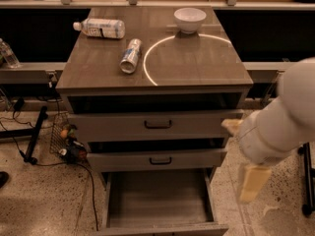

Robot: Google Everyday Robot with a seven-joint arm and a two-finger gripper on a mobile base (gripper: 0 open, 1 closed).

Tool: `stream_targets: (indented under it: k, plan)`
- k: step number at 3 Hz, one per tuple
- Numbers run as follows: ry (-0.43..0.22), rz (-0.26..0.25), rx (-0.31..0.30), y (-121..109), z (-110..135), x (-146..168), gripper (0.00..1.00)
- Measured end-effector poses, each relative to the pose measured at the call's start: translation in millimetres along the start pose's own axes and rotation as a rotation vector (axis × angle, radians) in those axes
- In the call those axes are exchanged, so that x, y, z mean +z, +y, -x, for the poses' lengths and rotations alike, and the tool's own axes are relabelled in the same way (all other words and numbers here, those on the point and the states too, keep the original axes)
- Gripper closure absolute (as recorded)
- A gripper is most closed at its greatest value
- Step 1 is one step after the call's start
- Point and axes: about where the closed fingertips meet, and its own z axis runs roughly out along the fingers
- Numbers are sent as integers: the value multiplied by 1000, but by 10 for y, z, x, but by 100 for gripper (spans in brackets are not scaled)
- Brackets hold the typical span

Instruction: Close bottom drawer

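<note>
The bottom drawer point(157, 200) of the grey wood-grain cabinet point(206, 63) is pulled far out, showing its plain grey empty interior. Its front panel lies at the lower edge of the view, and its handle is hidden. My gripper point(250, 182), cream-coloured at the end of the white arm point(285, 122), hangs to the right of the cabinet. It is level with the middle and bottom drawers, outside the bottom drawer's right wall and not touching it.
The top drawer point(157, 124) and middle drawer point(160, 160) stand slightly out. On the cabinet top lie a white bowl point(189, 18), a plastic bottle point(101, 27) and a can point(130, 55). Cables and a wire basket point(64, 136) sit on the floor at left.
</note>
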Motion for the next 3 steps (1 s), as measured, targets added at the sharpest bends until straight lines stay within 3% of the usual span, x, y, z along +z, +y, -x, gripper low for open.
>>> stream_targets:
  k: [1, 3]
  plan:
    - [-20, 78, -37, 294, 136, 586, 0]
    - [-16, 69, -35, 266, 128, 518, 0]
